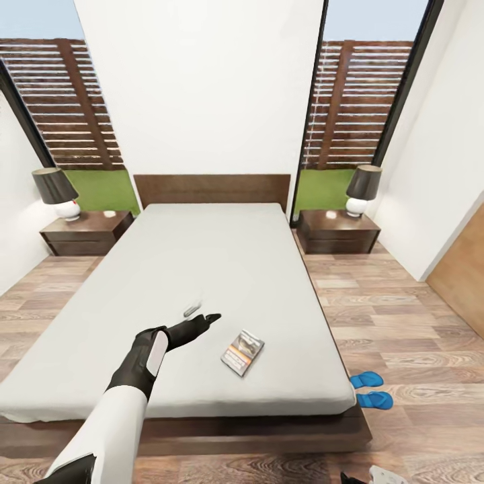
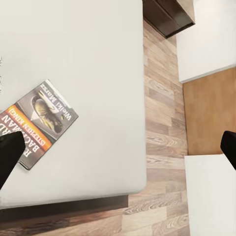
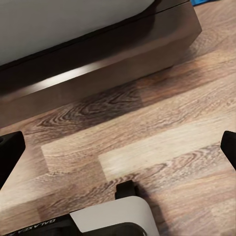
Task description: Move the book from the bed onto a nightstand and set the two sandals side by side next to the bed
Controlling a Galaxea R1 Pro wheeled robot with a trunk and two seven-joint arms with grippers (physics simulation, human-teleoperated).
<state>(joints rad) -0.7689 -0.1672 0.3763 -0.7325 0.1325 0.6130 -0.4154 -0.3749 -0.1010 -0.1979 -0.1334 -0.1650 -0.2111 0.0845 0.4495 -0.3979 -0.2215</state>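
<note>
The book [image 1: 243, 352] lies flat on the bed's pale mattress [image 1: 202, 269] near its foot, right of the middle. My left gripper [image 1: 204, 321] hovers open over the mattress just left of the book. The left wrist view has the book [image 2: 42, 120] beside one fingertip [image 2: 10, 152], with the gripper [image 2: 118, 150] spread wide and empty. Two blue sandals [image 1: 371, 390] lie close together on the floor by the bed's right foot corner. Nightstands stand at the left [image 1: 86, 232] and right [image 1: 338, 232] of the headboard. My right gripper [image 3: 118, 147] is open over the floor beside the bed frame [image 3: 98, 64].
Each nightstand carries a lamp, one on the left [image 1: 57, 191] and one on the right [image 1: 363, 189]. A small grey object [image 1: 191, 310] rests on the mattress ahead of my left gripper. A brown wooden panel [image 1: 464, 269] lines the right wall. Wood floor [image 1: 403, 316] runs along both sides of the bed.
</note>
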